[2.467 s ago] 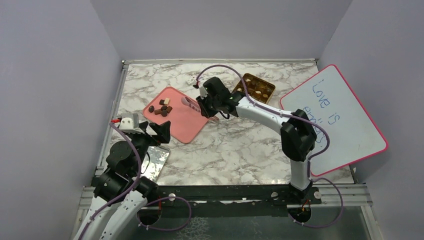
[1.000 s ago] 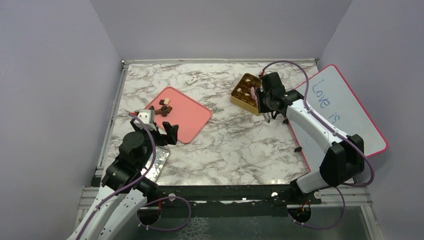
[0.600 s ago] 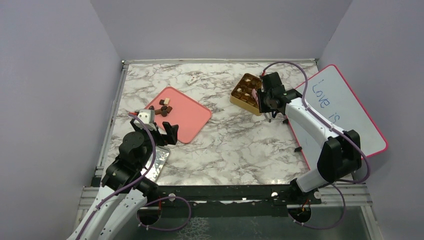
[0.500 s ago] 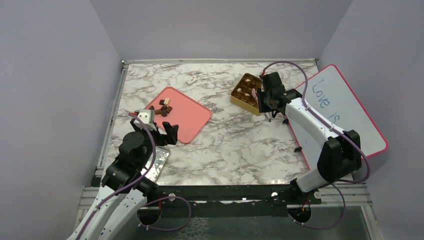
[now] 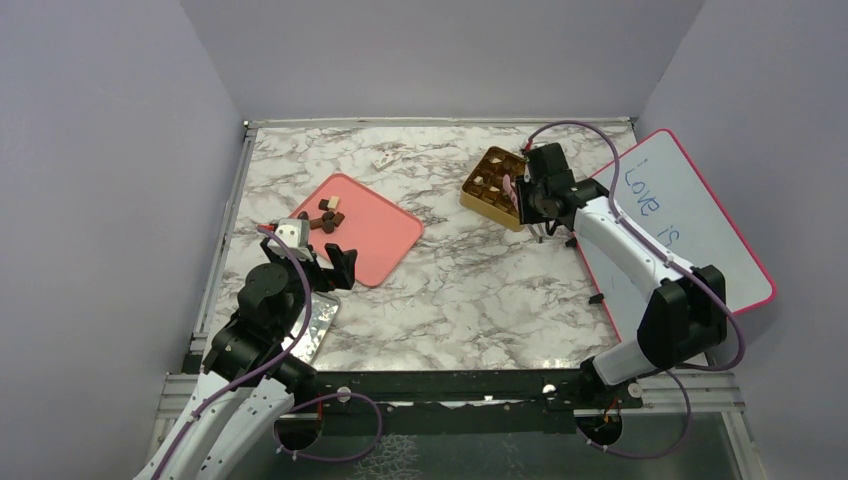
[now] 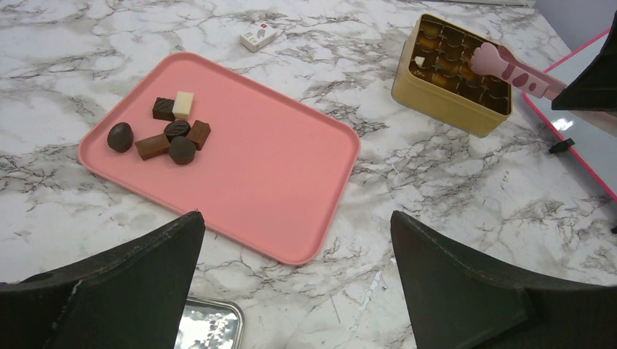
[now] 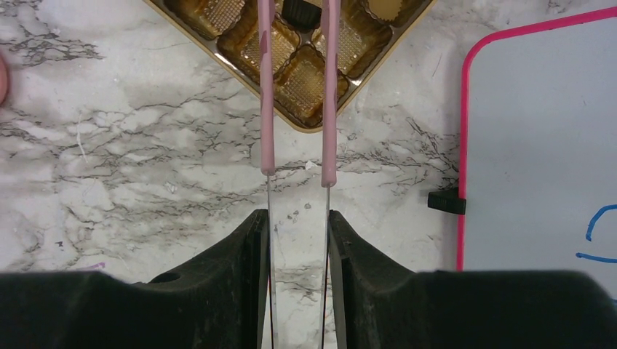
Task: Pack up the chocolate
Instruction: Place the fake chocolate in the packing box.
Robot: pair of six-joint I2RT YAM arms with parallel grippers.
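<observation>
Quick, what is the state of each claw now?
Left claw: open, holding nothing.
Right claw: closed on the tweezers.

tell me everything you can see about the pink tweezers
The pink tweezers have two long pink arms, slightly apart, on thin pale metal-looking shanks. The right tool clamps those shanks. The arms reach out over the gold box; their tips run off the right wrist view's top edge. The left wrist view shows a rounded pink end over the box.
</observation>
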